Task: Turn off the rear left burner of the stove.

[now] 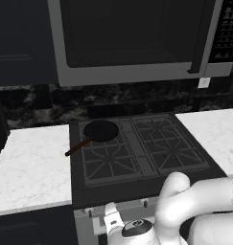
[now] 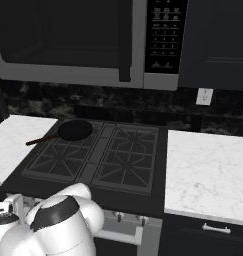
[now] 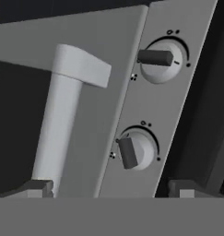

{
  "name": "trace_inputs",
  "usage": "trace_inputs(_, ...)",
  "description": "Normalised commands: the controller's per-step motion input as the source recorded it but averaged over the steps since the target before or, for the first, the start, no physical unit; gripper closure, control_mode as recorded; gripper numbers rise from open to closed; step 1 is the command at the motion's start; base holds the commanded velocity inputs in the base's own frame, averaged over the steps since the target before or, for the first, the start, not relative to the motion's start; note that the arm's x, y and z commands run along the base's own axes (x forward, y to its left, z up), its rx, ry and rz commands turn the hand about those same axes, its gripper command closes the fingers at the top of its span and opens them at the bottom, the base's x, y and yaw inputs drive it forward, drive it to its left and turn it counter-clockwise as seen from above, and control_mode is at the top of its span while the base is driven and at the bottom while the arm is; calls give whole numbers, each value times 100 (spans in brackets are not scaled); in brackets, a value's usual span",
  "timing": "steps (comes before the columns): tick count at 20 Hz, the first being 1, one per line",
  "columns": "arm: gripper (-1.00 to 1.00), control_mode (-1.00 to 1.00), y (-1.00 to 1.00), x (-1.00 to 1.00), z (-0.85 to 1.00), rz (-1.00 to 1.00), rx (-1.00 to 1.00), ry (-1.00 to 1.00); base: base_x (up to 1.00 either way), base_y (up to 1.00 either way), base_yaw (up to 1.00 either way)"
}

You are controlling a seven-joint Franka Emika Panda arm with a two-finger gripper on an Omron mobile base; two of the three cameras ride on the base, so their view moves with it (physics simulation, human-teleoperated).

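The rear left burner [image 1: 101, 130] sits at the upper left of the stove [image 1: 137, 189] in the left base view, just above centre frame, and a small black pan [image 1: 101, 130] with a brown handle rests on its grate. In the right base view the same burner [image 2: 75, 131] lies left of centre, again under the pan [image 2: 75, 130]. The burner itself needs no touching; the job is done at the steel front panel.

In the hand view two knobs show on that panel: an upper knob [image 3: 162, 59] at the upper right of the frame and a lower knob [image 3: 134, 150] below it, right of centre. Each is a round silver dial with a dark raised bar across it. The bars point in different directions, so one is probably turned on, though I cannot tell from this tilted view which knob serves the rear left burner. The oven's bar handle [image 3: 58, 120] runs down the left half of the frame.

A knob like this should be rigid, light to turn and smooth on the rim; the raised bar looks like the sensible place to pinch, one finger on each flat side, then twist.

The tool [image 3: 111, 186] has its fingers spread wide at the bottom corners of the hand view, holding nothing, apart from both knobs.

White marble surface [image 1: 29, 165] flanks the stove on both sides, and a microwave [image 1: 132, 38] hangs above.
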Motion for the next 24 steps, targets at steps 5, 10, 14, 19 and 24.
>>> trace_inputs(5, -100, -100, 17, 0, 0, 1, -7, -22, 0, 0, 0)
trace_inputs(10, -100, -100, 2, 0, 0, 0, -4, -18, 0, 0, 0)
trace_inputs(14, -100, -100, 0, 0, 1, 1, -1, -13, 0, 0, 0)
trace_inputs(19, -100, -100, 0, 10, 13, 0, 0, -7, 0, 0, 0)
trace_inputs(24, -100, -100, 0, 1, 9, 3, -6, -17, 0, 0, 0)
